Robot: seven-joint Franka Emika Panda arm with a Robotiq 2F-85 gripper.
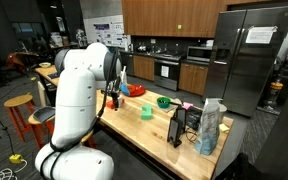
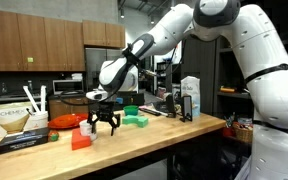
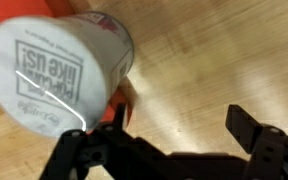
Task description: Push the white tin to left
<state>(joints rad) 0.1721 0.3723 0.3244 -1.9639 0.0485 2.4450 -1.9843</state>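
Place: the tin point(image 3: 54, 70) leans tilted over a red block at the left of the wrist view, its flat printed top toward the camera. I can find it in exterior view 2.
Fingers: the gripper point(image 3: 162, 130) is wide open and holds nothing. One of the fingers point(image 3: 246, 128) is well apart at the right; the other is just beside the tin, and contact is not clear.
Neighbour: the red block point(image 3: 127, 98) shows low at the tin's right wall.
Weight: probably light; it should slide easily and could tip.
Surface: the wall looks stiff and smooth, so it may slip around a finger.
Contact: I think no grasp is needed. Press one finger low on the right wall, on its middle line.
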